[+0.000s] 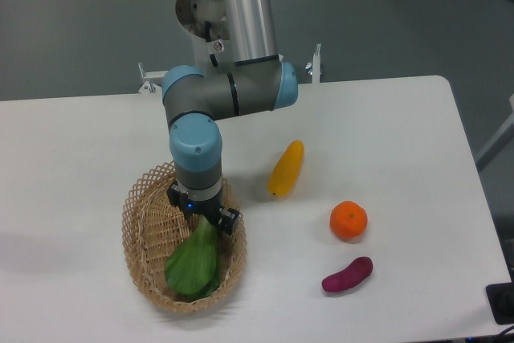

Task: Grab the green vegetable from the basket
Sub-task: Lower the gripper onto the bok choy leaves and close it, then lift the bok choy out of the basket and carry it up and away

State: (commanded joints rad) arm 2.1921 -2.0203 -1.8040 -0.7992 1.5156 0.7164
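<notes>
The green vegetable [193, 266] lies in the basket [133, 234] at the front left of the table, its broad leaves toward the front. Its white stem end is mostly covered by my gripper [202, 213]. The gripper points straight down into the basket, and its dark fingers stand apart on either side of the stem, so it is open. I cannot tell whether the fingers touch the stem.
A yellow squash [286, 169] lies on the white table just right of the basket. An orange [348, 220] and a purple sweet potato [347, 274] sit further right, toward the front. The table's front edge runs close below the basket.
</notes>
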